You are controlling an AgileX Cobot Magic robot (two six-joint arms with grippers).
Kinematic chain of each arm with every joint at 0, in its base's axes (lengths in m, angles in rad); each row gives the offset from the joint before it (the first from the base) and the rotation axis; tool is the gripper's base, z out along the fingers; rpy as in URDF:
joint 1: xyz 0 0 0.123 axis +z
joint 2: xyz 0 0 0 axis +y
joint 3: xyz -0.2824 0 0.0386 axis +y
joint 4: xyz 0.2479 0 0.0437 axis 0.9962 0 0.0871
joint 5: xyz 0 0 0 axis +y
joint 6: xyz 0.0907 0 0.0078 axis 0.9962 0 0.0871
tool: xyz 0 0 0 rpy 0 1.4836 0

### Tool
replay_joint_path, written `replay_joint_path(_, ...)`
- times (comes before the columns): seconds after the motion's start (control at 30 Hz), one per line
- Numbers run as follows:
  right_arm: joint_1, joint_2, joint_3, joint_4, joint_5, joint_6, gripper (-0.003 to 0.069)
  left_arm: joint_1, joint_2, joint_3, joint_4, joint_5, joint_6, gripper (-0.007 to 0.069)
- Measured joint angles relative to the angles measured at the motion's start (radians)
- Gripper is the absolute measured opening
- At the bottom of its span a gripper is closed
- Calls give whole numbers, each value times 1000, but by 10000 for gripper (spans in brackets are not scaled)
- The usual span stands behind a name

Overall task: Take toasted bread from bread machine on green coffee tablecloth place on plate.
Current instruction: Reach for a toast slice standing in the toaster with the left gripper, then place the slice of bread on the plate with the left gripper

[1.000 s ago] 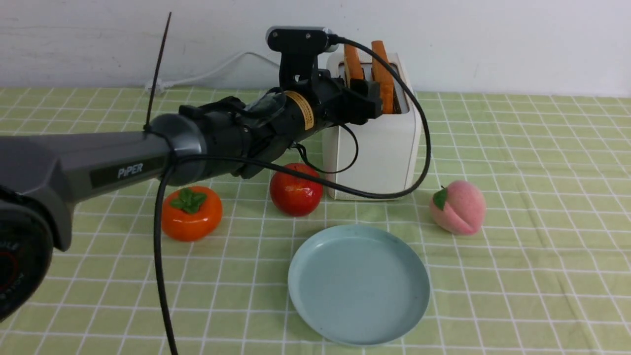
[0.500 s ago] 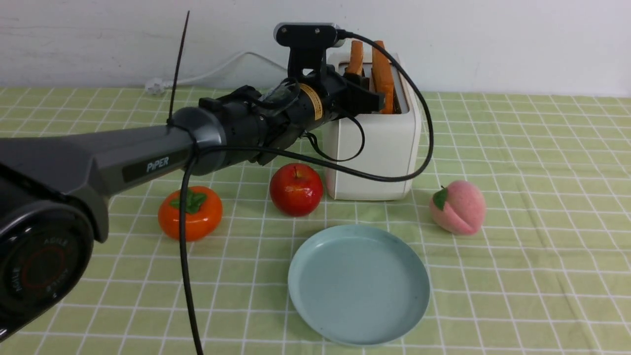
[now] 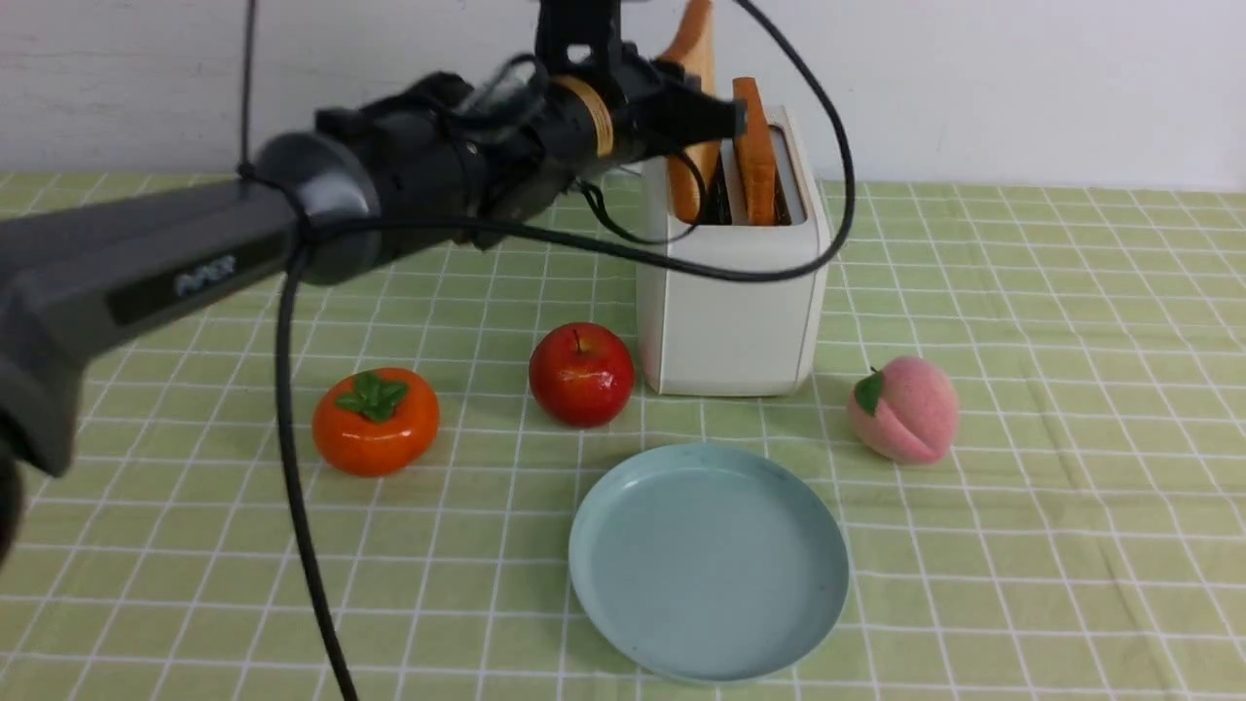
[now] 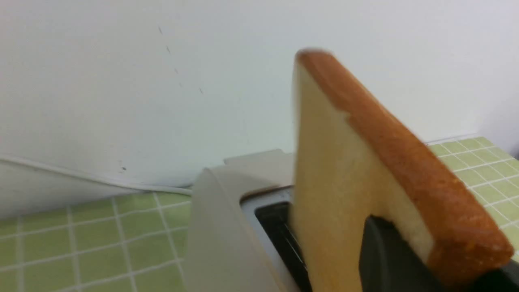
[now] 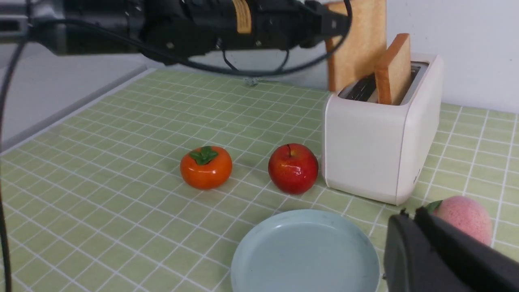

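The toast slice (image 3: 691, 190) is clamped in the left hand (image 3: 706, 112), raised and tilted over the toaster (image 3: 730, 316). The front view cuts off its top end and the hand's dark fingers cover its middle; whether its lower edge clears the slot everywhere, I cannot tell. In the left wrist view, its near end and much of the fingers run out of the picture. The slice is flat and square-cut, with a pale golden face and a smooth orange-brown crust.

Just to the right of the left hand, the second toast slice (image 3: 754, 161) stands in the white toaster, its lower part hidden in the slot. The red apple (image 3: 582, 375) is below the left hand and somewhat to its left, beside the toaster; the orange persimmon (image 3: 376, 422) lies farther left. The pink peach (image 3: 905, 409) is below the hand and to its right. Nearer the camera than the left hand, the pale blue-green plate (image 3: 709, 565) sits bare on the green checked tablecloth (image 3: 1071, 389).

In its wrist view, the right hand (image 5: 411, 213) has its fingers together, gripping nothing, and partly covers the peach.
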Motion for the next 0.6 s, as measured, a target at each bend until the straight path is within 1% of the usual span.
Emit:
replay_joint_path(0.03,0,0,0,1,0,0,16,0,-8,0,0,21,0,89)
replay_joint_path(0.17,0,0,0,15,0,0,3,-6,-152,0,-26,258,0,89)
replay_joint_path(0.27,0,0,0,18,8,0,3,-42,-237,0,-59,471,57,89)
replay_joint_path(0.3,0,0,0,18,19,0,3,-72,-263,0,-76,545,111,89)
replay_joint_path(0.33,0,0,0,18,22,0,3,-77,-267,0,-86,575,133,89)
replay_joint_path(0.37,0,0,0,18,34,0,3,-109,-284,-1,-110,637,182,89)
replay_joint_path(0.4,0,0,0,18,66,0,3,-163,-303,-1,-187,781,291,89)
replay_joint_path(0.43,0,0,0,18,70,0,3,-176,-306,-1,-197,797,319,89)
replay_joint_path(0.47,0,0,0,18,92,0,3,-200,-311,-1,-243,860,372,89)
replay_joint_path(0.5,0,0,0,18,117,2,3,-227,-312,6,-306,929,435,89)
replay_joint_path(0.53,0,0,0,18,159,8,3,-260,-312,40,-427,1005,536,89)
replay_joint_path(0.57,0,0,0,18,171,10,3,-260,-312,40,-440,1009,546,89)
replay_joint_path(0.6,0,0,0,19,207,20,3,-271,-309,94,-544,1009,609,89)
